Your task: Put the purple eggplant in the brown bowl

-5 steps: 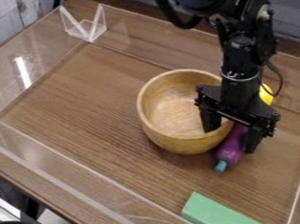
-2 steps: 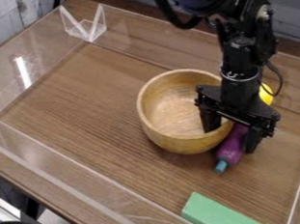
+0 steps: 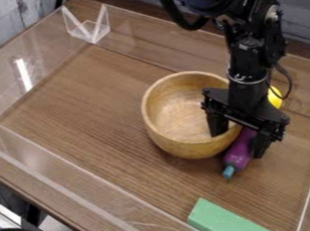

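The purple eggplant [image 3: 237, 156] lies on the wooden table just right of the brown bowl [image 3: 185, 115], teal stem cap toward the front. My gripper [image 3: 244, 133] hangs straight down over the eggplant's upper end, beside the bowl's right rim. Its black fingers [image 3: 213, 120] straddle the eggplant's top and look spread apart. Whether they touch the eggplant is hidden by the fingers. The bowl is upright and holds nothing. A yellow lemon [image 3: 273, 96] shows partly behind the gripper.
A flat green block [image 3: 238, 221] lies at the front edge. Clear acrylic walls [image 3: 68, 173] enclose the table. A small clear stand [image 3: 88, 25] sits at the back left.
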You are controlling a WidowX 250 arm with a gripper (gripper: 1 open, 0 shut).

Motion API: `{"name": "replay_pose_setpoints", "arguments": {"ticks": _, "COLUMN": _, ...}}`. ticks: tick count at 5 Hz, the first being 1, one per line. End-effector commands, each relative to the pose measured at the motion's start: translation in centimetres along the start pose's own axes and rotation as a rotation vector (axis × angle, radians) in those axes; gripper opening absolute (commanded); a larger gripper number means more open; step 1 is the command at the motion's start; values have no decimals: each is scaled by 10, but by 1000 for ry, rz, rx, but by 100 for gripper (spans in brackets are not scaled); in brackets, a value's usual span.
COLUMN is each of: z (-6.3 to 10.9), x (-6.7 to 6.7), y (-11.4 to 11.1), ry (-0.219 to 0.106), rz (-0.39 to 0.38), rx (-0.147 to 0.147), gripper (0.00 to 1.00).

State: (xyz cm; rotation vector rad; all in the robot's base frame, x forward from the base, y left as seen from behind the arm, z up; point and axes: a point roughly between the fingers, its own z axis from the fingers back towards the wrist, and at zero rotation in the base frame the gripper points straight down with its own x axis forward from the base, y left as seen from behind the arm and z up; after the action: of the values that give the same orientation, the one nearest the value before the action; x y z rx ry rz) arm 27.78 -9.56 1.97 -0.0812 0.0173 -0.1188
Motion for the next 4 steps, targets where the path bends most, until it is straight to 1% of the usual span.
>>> {"name": "replay_pose_setpoints", "arguments": {"ticks": 1, "z": -18, "x": -11, "y": 0, "ry": 69, "rz": -2, "rx": 14, "gripper": 100}}
{"name": "replay_pose_setpoints", "arguments": {"ticks": 4, "z": -17, "x": -14, "y": -3, "ry": 87, "rz": 6, "rx": 20, "gripper": 100}}
